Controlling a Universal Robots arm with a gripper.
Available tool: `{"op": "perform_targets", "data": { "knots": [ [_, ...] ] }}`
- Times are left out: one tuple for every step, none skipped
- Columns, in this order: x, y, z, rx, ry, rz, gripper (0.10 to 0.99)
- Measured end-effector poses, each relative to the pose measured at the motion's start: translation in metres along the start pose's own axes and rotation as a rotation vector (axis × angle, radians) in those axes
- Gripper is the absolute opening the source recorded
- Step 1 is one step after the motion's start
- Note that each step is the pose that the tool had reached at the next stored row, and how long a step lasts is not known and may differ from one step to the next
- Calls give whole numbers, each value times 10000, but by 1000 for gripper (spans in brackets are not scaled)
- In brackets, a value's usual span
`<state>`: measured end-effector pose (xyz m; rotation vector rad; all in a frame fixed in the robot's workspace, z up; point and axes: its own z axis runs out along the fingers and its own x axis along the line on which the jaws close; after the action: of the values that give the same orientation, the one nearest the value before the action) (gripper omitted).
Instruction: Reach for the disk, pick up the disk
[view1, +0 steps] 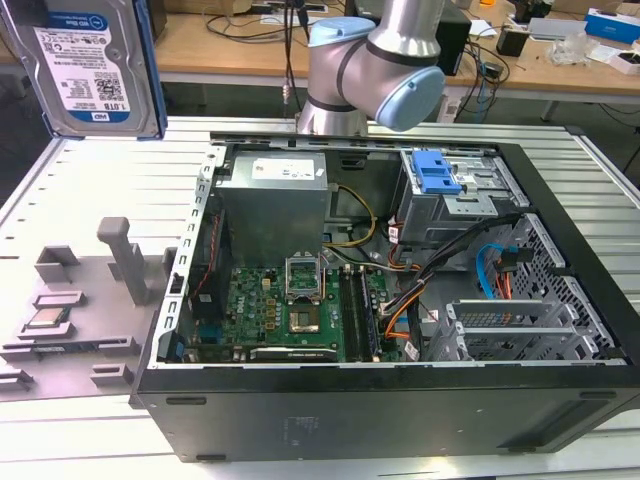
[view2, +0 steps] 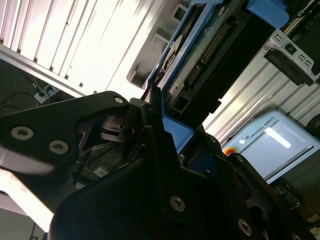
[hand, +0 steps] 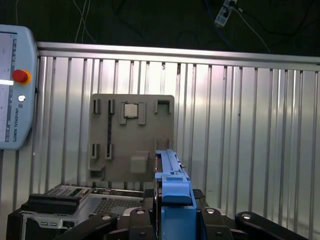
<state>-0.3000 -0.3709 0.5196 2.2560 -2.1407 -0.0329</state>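
The disk (view1: 95, 65), a silver drive with a blue-and-white barcode label and blue side rails, hangs high at the exterior view's upper left, well above the slatted table. In the first wrist view its blue rail edge (hand: 171, 180) runs up from between the black fingers of my gripper (hand: 172, 220). In the second wrist view the disk's circuit-board underside (view2: 200, 60) and blue rail sit clamped in the gripper (view2: 160, 130). The gripper is shut on the disk.
An open computer case (view1: 560, 300) fills the middle of the table, with a blue latch piece (view1: 435, 175) on its drive bay. A grey fixture plate (view1: 80, 345) holding a small processor chip (view1: 47, 318) lies at the exterior view's left. A teach pendant (hand: 12, 85) rests on the table.
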Motion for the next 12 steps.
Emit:
{"op": "perform_targets", "data": {
  "knots": [
    [1,-12,0,1,0,0,373],
    [1,-20,0,2,0,0,373],
    [2,-32,-1,1,0,1,373],
    [2,-41,-1,1,0,1,373],
    [2,-48,-1,1,0,0,373],
    [3,-53,-1,1,-1,1,373],
    [3,-58,-1,2,-1,1,373],
    [3,-71,-2,0,0,1,373],
    [5,-94,-3,2,0,1,373],
    [6,-121,-4,1,-1,1,373],
    [7,-138,-5,0,0,1,373],
    [8,-151,-5,1,0,1,373]
  ]
}}
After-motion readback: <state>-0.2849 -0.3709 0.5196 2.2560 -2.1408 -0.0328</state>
